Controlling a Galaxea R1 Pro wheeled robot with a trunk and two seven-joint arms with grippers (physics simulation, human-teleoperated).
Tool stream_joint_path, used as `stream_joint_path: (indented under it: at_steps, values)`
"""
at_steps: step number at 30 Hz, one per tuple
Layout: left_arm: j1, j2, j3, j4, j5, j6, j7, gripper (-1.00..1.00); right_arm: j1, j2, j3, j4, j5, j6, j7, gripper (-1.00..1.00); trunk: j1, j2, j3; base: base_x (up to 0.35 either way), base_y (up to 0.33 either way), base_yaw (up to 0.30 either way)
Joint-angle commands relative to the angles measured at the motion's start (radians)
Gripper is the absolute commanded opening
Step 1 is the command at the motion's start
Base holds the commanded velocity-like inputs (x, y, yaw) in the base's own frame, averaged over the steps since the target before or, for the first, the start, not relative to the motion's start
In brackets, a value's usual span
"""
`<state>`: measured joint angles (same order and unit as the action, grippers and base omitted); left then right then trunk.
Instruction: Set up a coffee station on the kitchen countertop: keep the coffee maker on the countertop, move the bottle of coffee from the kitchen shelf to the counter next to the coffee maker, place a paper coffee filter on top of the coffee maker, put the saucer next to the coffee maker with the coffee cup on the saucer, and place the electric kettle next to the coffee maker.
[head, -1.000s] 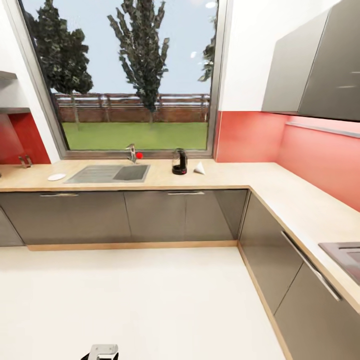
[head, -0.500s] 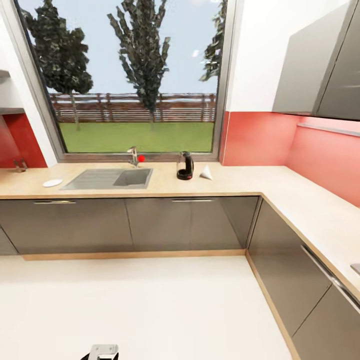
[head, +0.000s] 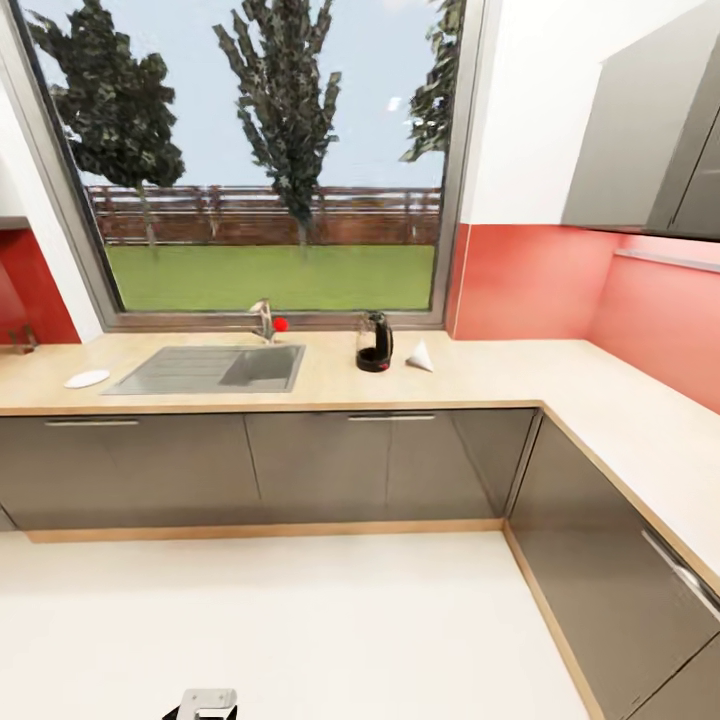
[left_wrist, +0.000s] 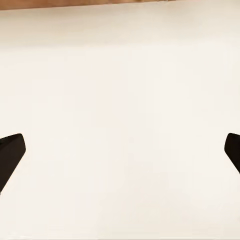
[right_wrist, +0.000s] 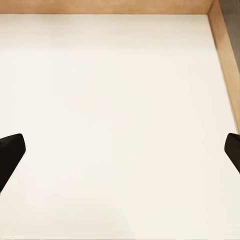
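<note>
One electric kettle (head: 374, 342) stood on the worktop (head: 480, 375) just beside one paper coffee filter (head: 420, 355), right of the sink (head: 205, 369); one saucer (head: 86, 379) lay left of it. Left end effector (left_wrist: 120, 155) and right end effector (right_wrist: 120, 155) hung released over bare floor (head: 300, 620).

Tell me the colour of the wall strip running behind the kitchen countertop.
Coral red backsplash, above the light-wood kitchen countertop; clearest in the head view.

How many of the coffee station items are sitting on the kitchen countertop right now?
3: the saucer left of the sink, the electric kettle right of it, the paper coffee filter beside the kettle. Others may be out of frame.
</note>
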<state>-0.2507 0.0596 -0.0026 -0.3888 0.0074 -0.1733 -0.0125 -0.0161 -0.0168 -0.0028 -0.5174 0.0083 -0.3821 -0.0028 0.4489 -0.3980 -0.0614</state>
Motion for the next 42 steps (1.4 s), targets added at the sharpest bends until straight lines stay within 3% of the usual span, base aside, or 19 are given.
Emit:
stream_joint_path:
  at_steps: [1,18,24,30,34,35,37,39,42]
  values:
    - [-0.001,0.0,0.0,0.001,0.001,-0.003,-0.001,1.0,-0.001,0.0,-0.001,0.0,0.001,-0.003,0.0,1.0,0.001,-0.002,-0.002,0.335,0.001,0.0]
    - [-0.001,-0.001,-0.003,0.0,-0.001,-0.003,-0.001,1.0,-0.001,0.001,0.005,0.001,0.002,-0.003,0.002,1.0,0.001,-0.002,0.011,0.33,0.0,-0.113]
    - [-0.002,-0.007,-0.01,-0.01,-0.006,-0.001,-0.001,1.0,-0.001,0.003,0.007,0.033,0.003,-0.003,0.005,1.0,0.001,-0.002,0.018,0.121,0.0,-0.133]
    - [-0.013,-0.015,-0.037,-0.022,-0.071,0.004,-0.001,1.0,-0.001,0.008,0.02,0.098,0.025,-0.003,0.009,1.0,0.001,-0.002,0.02,0.015,0.0,-0.034]
    - [-0.057,-0.019,-0.052,-0.06,-0.106,0.016,-0.006,1.0,-0.001,0.009,0.042,0.109,0.078,0.002,0.006,1.0,0.001,-0.002,0.021,0.002,0.0,-0.005]
    - [-0.079,-0.019,-0.054,-0.072,-0.11,0.027,-0.023,1.0,-0.001,0.01,0.045,0.111,0.088,0.004,0.005,1.0,0.001,-0.002,0.021,0.001,0.0,-0.002]
    - [-0.136,-0.016,-0.055,-0.091,-0.113,0.093,-0.113,1.0,-0.001,0.016,0.048,0.132,0.098,0.03,0.002,1.0,0.001,-0.002,0.021,0.0,0.0,-0.001]
    - [-0.244,-0.008,-0.052,-0.136,-0.112,0.219,-0.29,1.0,-0.001,0.046,0.049,0.177,0.102,0.141,-0.001,1.0,0.001,-0.002,0.021,0.0,0.0,0.0]
    - [-0.34,-0.014,-0.052,-0.19,-0.112,0.328,-0.387,1.0,-0.001,0.059,0.046,0.178,0.099,0.214,-0.003,1.0,0.001,-0.002,0.021,0.0,0.0,0.0]
